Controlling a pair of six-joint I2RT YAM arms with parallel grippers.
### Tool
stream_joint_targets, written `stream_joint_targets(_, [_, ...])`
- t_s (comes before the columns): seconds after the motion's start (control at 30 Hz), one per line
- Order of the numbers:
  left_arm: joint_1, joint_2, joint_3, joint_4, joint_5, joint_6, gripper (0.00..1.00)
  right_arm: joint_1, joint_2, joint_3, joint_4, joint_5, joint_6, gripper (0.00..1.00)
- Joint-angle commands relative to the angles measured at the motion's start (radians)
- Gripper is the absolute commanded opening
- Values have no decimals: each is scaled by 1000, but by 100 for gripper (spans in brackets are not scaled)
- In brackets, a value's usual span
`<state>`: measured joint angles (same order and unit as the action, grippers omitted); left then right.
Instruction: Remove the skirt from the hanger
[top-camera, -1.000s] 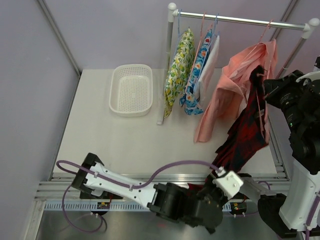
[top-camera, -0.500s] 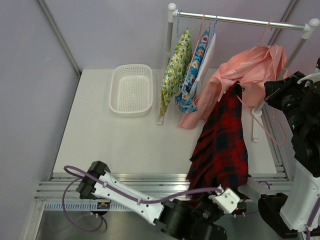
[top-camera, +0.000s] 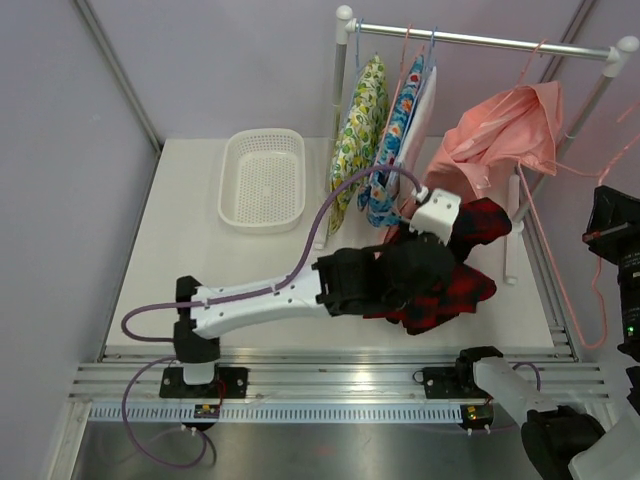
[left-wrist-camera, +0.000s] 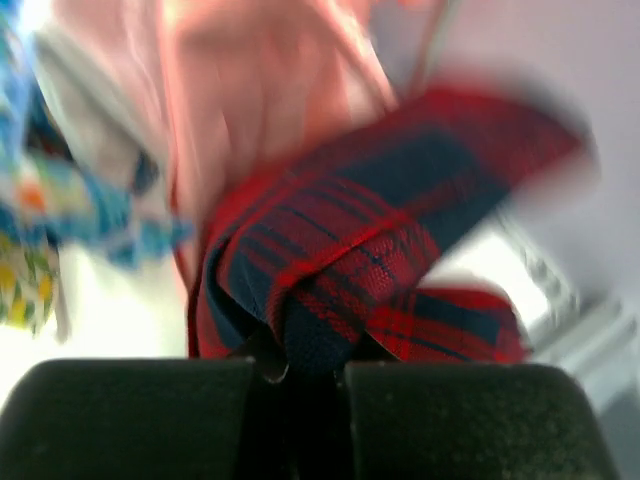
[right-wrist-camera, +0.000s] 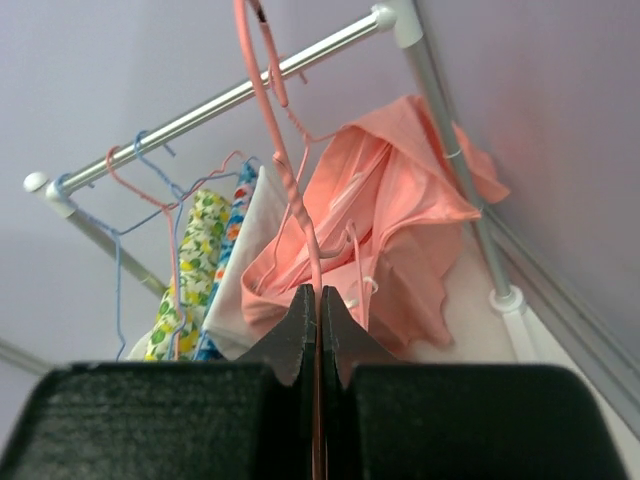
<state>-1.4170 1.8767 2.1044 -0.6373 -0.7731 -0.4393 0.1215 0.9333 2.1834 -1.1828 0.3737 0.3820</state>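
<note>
The left gripper (left-wrist-camera: 305, 378), with black padded fingers, is clamped on a bunched red-and-navy plaid fabric skirt (left-wrist-camera: 380, 250). Behind it are a blurred pink garment (left-wrist-camera: 260, 90) and, at left, a blue patterned cloth (left-wrist-camera: 60, 215).

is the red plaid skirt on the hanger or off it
Off. The skirt is bunched in the shut left end effector, while the right end effector pinches the bare pink hanger apart from it.

From above I see soft, even light, with only faint shadows on the table (top-camera: 250, 280); that picture is sharp throughout. My left wrist view is smeared by motion blur: the skirt (left-wrist-camera: 380, 250) is soft-edged, the pink shirt (left-wrist-camera: 260, 90) behind is a wash, and pale patches burn out white. The right wrist view is clear, the hanger (right-wrist-camera: 280, 140) crisp.
</note>
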Motion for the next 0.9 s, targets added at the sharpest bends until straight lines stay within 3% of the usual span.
stream_joint_targets(0.0, [-177, -184, -206, -5, -37, -77, 0, 38, 99, 21, 67, 169, -97, 0])
stream_joint_targets(0.03, [-209, -233, -325, -57, -61, -126, 0, 49, 140, 33, 87, 203, -113, 0])
stream_joint_targets(0.23, [-284, -602, -699, -370, -228, -508, 0, 81, 318, 159, 150, 238, -179, 0])
stream_joint_targets(0.33, [-287, -743, -751, -545, -274, -663, 0, 81, 357, 128, 277, 264, -239, 0])
stream_joint_targets(0.43, [-287, -830, -761, -588, -302, -665, 0, 81, 436, 174, 321, 304, -293, 0])
stream_joint_targets(0.6, [-287, -850, -730, -645, -341, -644, 0, 72, 556, 275, 354, 333, -341, 0])
stream_joint_targets(0.7, [-287, -861, -738, -654, -339, -644, 0, -8, 642, 369, 332, 308, -296, 0])
stream_joint_targets(0.77, [-287, -892, -754, -639, -330, -636, 0, -147, 691, 404, 286, 193, -203, 0])
stream_joint_targets(0.87, [-287, -947, -771, -618, -315, -616, 0, -245, 745, 431, 247, 97, -144, 0])
